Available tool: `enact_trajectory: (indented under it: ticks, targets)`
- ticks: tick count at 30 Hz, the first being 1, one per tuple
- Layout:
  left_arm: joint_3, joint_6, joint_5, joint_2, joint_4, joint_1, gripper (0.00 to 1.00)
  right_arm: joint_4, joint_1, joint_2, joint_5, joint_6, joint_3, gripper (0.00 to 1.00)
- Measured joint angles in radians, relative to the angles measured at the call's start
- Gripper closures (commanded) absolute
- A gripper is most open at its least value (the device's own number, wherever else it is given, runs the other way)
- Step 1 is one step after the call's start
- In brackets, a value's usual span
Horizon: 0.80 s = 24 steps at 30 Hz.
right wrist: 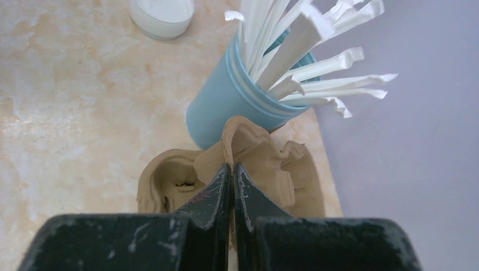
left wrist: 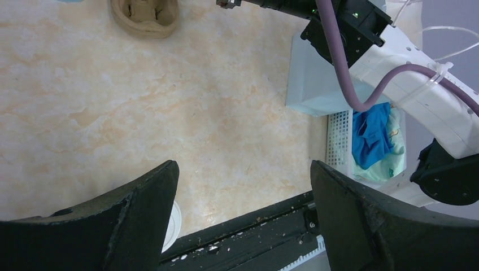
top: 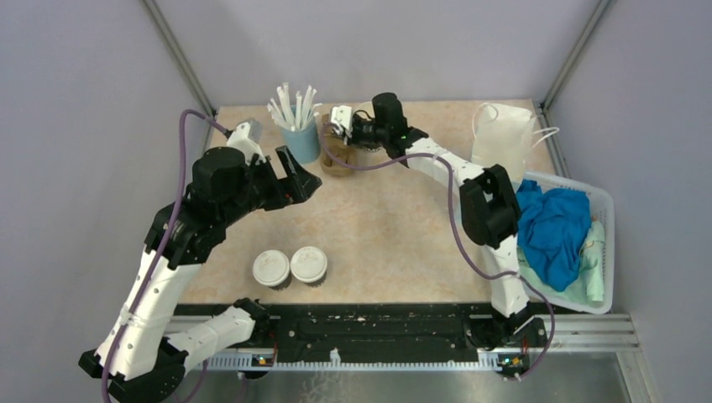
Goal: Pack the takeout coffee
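Two takeout coffee cups [top: 271,269] [top: 309,264], dark with white lids, stand side by side near the table's front edge. One lid [right wrist: 162,14] shows at the top of the right wrist view, and a lid edge [left wrist: 172,226] peeks behind my left finger. My right gripper [top: 340,126] [right wrist: 233,169] is shut on the middle ridge of a brown pulp cup carrier [top: 336,158] [right wrist: 169,180] at the back. My left gripper [top: 295,175] [left wrist: 243,186] hangs open over the table, holding nothing, left of the carrier [left wrist: 146,17].
A light blue cup of white straws [top: 301,138] [right wrist: 226,107] stands against the carrier's left side. A white paper bag [top: 504,134] is at the back right. A white basket [top: 606,210] with blue cloth sits along the right edge.
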Motion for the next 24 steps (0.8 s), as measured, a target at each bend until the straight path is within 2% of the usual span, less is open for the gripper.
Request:
enact_trajectory:
  ticks: [7,13,24]
  targets:
    - [0.0,-0.001,-0.006,0.0,0.0,0.0,0.08,0.055,0.014,-0.016,0.035,-0.064,0.013,1.0]
    - [0.002,-0.003,-0.01,0.0,-0.001,0.0,0.08,0.013,0.015,-0.019,0.06,-0.121,0.117,1.0]
    - [0.058,-0.01,-0.006,-0.002,-0.003,0.0,0.08,-0.091,0.024,-0.074,0.086,-0.145,0.147,1.0]
